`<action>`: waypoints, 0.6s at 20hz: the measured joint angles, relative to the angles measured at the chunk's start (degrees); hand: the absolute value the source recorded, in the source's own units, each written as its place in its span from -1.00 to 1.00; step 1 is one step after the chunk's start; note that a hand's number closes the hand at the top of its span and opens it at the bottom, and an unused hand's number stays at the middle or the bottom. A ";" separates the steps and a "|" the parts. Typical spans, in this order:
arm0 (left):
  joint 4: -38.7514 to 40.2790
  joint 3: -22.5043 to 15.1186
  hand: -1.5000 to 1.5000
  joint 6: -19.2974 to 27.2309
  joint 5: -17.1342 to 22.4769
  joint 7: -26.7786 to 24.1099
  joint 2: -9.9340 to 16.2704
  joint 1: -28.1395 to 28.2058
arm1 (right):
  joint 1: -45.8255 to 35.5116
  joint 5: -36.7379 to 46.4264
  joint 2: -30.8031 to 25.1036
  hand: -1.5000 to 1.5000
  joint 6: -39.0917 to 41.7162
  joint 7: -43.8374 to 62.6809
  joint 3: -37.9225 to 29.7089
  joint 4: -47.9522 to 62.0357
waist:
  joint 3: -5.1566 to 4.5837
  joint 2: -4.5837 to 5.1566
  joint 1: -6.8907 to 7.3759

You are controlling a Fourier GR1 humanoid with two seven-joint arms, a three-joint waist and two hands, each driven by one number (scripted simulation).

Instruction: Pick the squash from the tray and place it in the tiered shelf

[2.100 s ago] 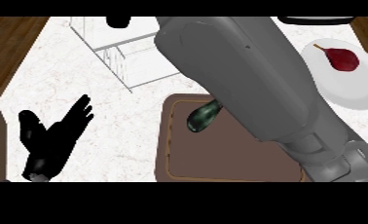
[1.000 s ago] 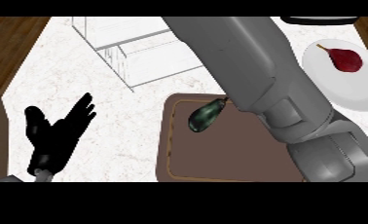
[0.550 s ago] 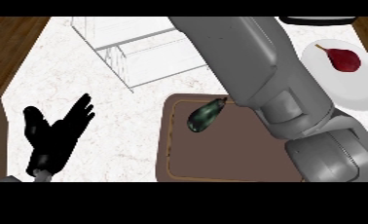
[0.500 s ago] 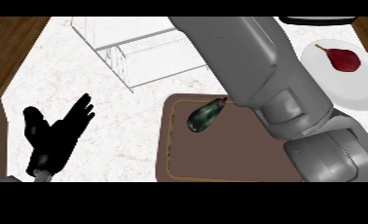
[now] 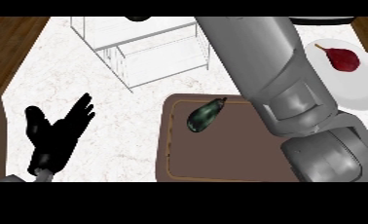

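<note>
The squash [image 5: 206, 116] lies on the tray [image 5: 215, 162] at frame centre, long axis running upper right to lower left. My right forearm [image 5: 269, 79] passes just beside it, hand out of view; my open left hand [image 5: 56, 135] rests lower left.

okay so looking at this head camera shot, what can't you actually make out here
- Right hand: not visible in the head view; the right forearm runs up to the top edge.
- Dark object above the tiered shelf: cut off by the top edge.
- Tray: right side hidden under the forearm.
- Squash and left hand are plainly visible.
</note>
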 measured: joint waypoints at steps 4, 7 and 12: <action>0.02 0.37 0.00 -0.52 0.37 0.12 0.39 0.37 | 0.21 -2.37 -1.08 -1.00 -3.45 -1.35 -3.65 -0.28 | -0.09 -0.15 -0.31; 0.51 0.54 0.00 -0.68 0.52 -0.14 0.43 0.58 | -0.13 -2.20 -3.08 -1.00 -6.28 -1.72 -4.88 0.00 | 0.00 -0.22 -0.63; 0.42 0.85 0.00 -0.85 0.63 -0.48 0.63 1.31 | 0.63 -1.89 -8.20 -1.00 -10.43 -1.12 -7.21 0.76 | -0.11 -0.42 -1.10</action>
